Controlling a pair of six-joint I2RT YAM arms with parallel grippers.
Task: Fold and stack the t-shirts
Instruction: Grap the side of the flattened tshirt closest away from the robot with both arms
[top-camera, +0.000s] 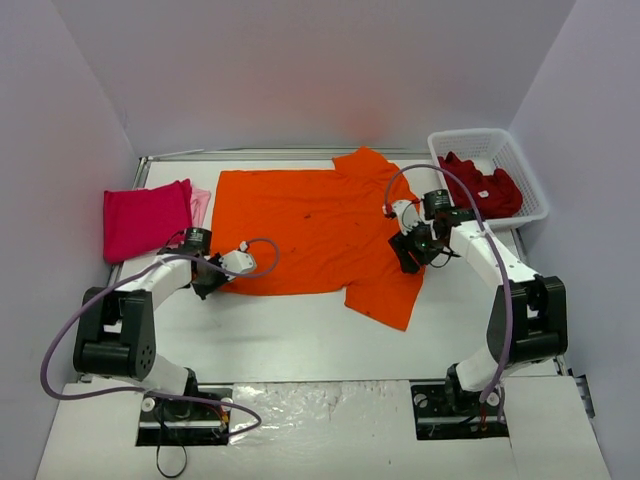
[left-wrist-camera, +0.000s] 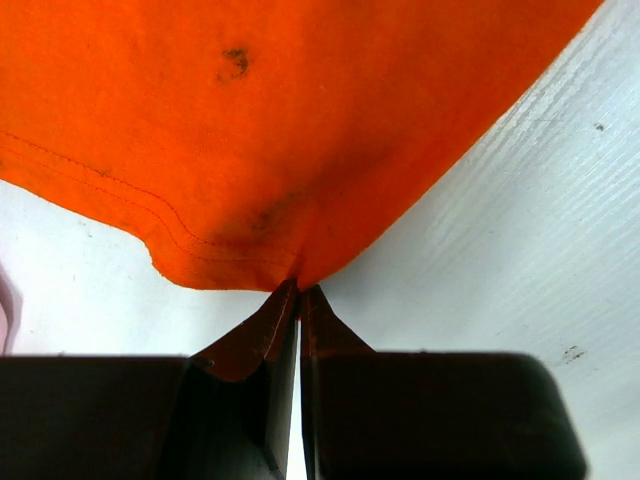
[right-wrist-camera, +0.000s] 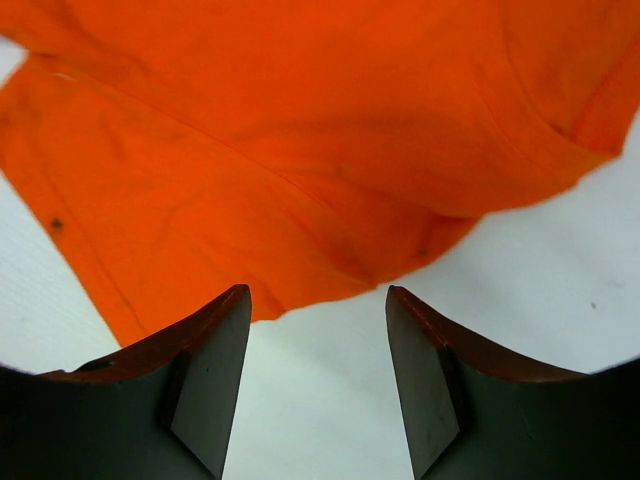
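Observation:
A bright orange t-shirt (top-camera: 310, 225) lies spread flat in the middle of the table. My left gripper (top-camera: 207, 283) is shut on its near-left hem corner; the left wrist view shows the cloth (left-wrist-camera: 300, 140) pinched at the fingertips (left-wrist-camera: 300, 292). My right gripper (top-camera: 410, 256) is open at the shirt's right edge near the sleeve, its fingers well above the cloth (right-wrist-camera: 300, 150), nothing between them (right-wrist-camera: 318, 300). A folded magenta-pink t-shirt (top-camera: 145, 218) lies at the left on a pale pink one (top-camera: 201, 204). Dark red t-shirts (top-camera: 480, 185) sit in the basket.
A white lattice basket (top-camera: 530, 185) stands at the back right corner. White walls close in the table at the back and both sides. Purple cables loop from both arms over the table.

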